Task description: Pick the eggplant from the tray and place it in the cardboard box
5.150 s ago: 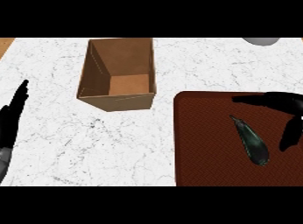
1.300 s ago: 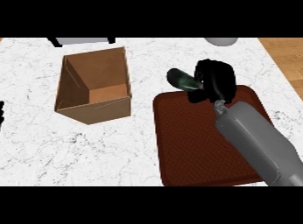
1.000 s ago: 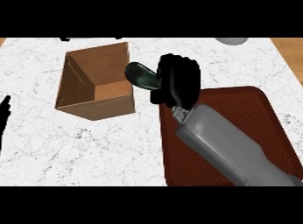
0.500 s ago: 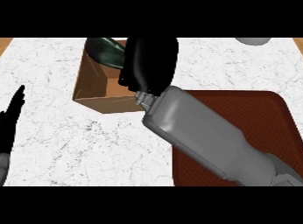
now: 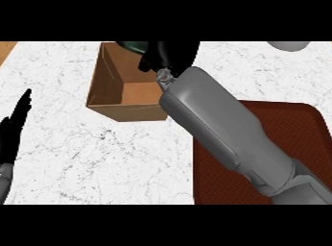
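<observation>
No brand, label or writing is legible. The right hand (image 5: 170, 54) is curled around the dark green eggplant (image 5: 132, 46), held over the far end of the open brown cardboard box (image 5: 119, 108) near the white marble table's (image 5: 91, 153) far edge; the eggplant is largely hidden. The dark red rectangular tray (image 5: 307, 129) is partly covered by the forearm. The left hand (image 5: 9, 132) rests at the left edge, fingers straight.

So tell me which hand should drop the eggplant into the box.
Right hand: it already holds the eggplant over the cardboard box. The left hand rests open at the left edge.

One head view looks steeply down, close over the counter (image 5: 91, 153).
</observation>
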Available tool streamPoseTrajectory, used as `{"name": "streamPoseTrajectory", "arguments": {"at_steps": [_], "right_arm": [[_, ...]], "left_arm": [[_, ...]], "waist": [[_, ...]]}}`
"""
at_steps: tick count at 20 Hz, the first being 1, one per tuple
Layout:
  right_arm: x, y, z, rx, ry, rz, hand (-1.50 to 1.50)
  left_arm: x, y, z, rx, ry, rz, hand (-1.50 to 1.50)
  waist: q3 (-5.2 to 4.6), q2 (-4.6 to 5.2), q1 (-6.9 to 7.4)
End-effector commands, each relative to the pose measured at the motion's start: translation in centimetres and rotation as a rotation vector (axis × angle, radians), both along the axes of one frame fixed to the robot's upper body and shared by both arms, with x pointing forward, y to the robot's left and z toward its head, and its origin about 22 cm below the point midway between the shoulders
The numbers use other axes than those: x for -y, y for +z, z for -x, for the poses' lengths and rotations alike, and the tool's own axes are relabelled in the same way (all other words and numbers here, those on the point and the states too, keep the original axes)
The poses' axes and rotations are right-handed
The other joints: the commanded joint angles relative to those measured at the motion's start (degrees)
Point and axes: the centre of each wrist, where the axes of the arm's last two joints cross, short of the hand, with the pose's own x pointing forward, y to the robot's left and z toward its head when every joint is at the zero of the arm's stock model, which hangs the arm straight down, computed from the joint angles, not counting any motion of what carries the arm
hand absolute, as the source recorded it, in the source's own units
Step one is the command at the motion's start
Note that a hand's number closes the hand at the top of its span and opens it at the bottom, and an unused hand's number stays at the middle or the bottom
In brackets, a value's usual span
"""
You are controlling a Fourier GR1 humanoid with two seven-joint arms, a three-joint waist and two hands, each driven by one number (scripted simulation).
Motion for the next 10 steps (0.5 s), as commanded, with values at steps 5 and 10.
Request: {"name": "streamPoseTrajectory", "arguments": {"at_steps": [5,10], "right_arm": [[0.7,-1.3,-3.8,-0.068,-0.226,-0.09,1.5],[3.3,-4.7,-4.7,-0.152,-0.274,-0.284,-1.5]], "left_arm": [[1.1,0.4,-1.1,0.016,-0.017,-0.008,0.0],[2.0,-0.2,-1.3,0.005,-0.038,-0.001,0.0]], "waist": [[-0.04,0.57,1.58],[0.03,0.98,2.35]]}}
